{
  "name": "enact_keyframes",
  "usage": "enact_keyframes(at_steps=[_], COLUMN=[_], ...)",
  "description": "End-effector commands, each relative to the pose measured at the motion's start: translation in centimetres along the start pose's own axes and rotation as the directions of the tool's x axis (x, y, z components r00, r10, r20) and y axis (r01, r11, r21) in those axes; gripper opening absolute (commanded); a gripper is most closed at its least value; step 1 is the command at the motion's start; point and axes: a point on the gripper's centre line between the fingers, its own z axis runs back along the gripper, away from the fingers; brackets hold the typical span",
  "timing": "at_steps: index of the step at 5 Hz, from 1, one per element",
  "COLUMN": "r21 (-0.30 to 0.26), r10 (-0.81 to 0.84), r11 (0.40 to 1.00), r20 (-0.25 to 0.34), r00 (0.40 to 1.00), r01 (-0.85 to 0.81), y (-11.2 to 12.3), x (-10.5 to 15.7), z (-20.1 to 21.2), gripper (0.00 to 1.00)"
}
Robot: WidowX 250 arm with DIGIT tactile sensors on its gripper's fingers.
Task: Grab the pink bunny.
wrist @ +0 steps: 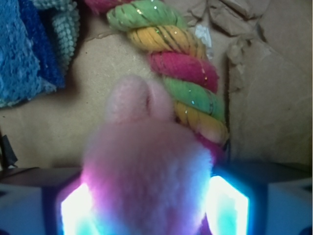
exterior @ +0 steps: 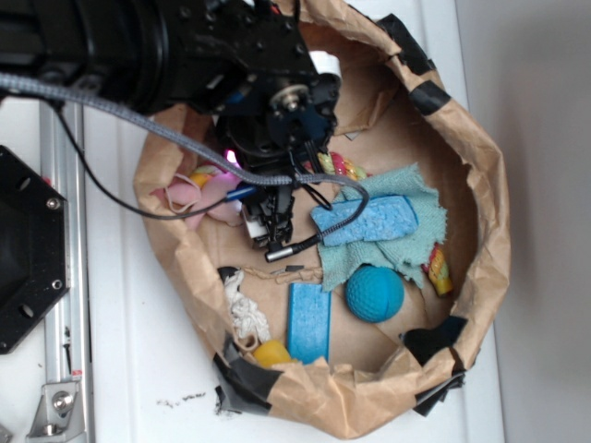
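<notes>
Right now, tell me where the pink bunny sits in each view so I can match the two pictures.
Exterior: the pink bunny lies at the left inside the paper bag, partly hidden under the gripper.
Wrist: it fills the lower centre, between the two lit fingers.
Shared landmark: the twisted rope toy just beyond the bunny, running from top centre to mid-right in the wrist view.

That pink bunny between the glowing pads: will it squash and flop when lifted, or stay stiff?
Probably squashes: the pink bunny looks fluffy plush, bulging between the hand's lit pads. Likely floppy too; its limbs sprawl loosely in the exterior view. It seems light and unlikely to slip, since fuzzy fabric grips well.
</notes>
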Motion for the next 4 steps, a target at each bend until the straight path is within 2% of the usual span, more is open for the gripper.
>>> enact_keyframes(at_steps=[1,3,4], r21=[0.024,0.007,0.018], r10=[-0.023,-0.028,-0.112], r11=[0.999,1.000,0.994], r20=[-0.018,-0.012,0.076], r00=[1.000,1.000,0.991], r01=[0.023,0.028,0.111], y=[-0.2,-0.3,-2.0], x=[-0.8,-0.8,-1.2], z=[-1.9,-1.4,3.4], gripper=[0.00,0.00,0.00])
